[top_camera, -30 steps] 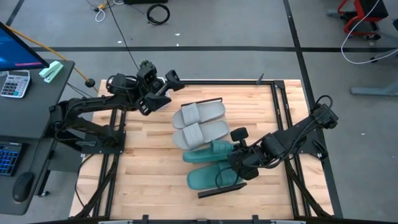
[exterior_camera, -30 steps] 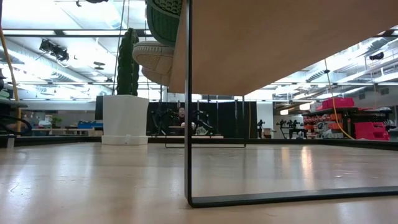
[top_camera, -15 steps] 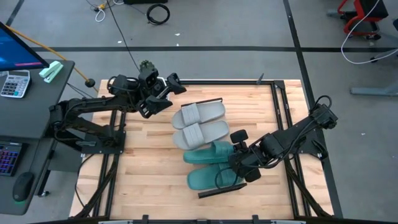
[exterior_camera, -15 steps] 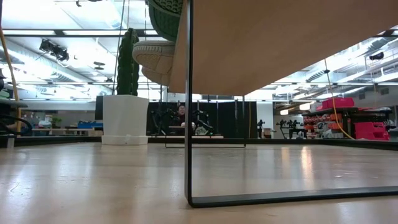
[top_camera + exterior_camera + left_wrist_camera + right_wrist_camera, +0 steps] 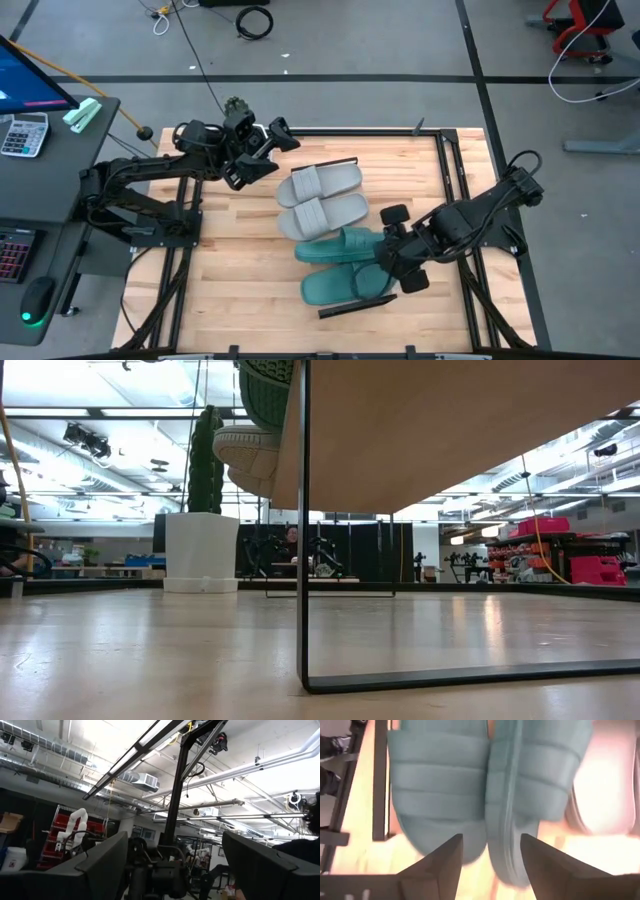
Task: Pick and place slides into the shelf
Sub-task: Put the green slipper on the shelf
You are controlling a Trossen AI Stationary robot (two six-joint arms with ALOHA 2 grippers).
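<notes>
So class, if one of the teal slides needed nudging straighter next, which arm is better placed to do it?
Probably the right: its gripper, open, sits just off the two teal slides on the shelf. The left gripper hovers by the table's far edge, beyond the grey slides.

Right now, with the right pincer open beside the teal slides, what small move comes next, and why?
Probably draw the right pincer straight back. It is open and empty, and all four slides already lie in a row on the shelf.

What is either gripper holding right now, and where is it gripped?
Nothing. The right gripper is open, beside the two teal slides on the shelf. The left gripper is open and raised near the table's far edge.
</notes>
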